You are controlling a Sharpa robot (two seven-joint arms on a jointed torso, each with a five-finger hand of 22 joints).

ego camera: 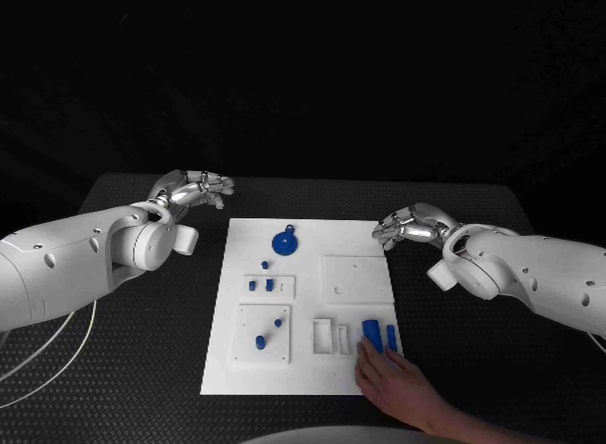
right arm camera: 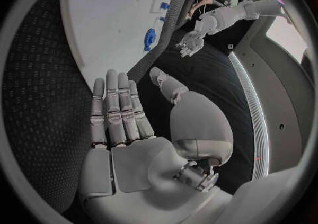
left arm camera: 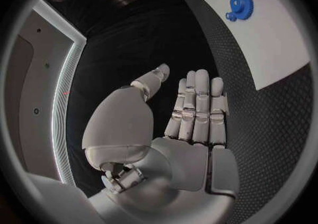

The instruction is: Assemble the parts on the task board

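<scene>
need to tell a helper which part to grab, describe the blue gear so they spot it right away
Start at the white task board in the middle of the black table. Near its far edge lies the blue gear: round, flat and toothed, the widest blue piece.

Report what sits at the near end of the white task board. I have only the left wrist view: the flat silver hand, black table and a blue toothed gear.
Observer: A person's hand reaches onto the white task board at its near right corner, fingers against an upright blue block.
Operator: Give me the right hand's state.
Observer: The silver right hand holds nothing, with its fingers straight. It is over the black table, beside the board's far right corner.
Operator: List the other parts.
Observer: Small blue pegs stand in a white holder on the board's left half, nearer the robot than the blue gear.
</scene>
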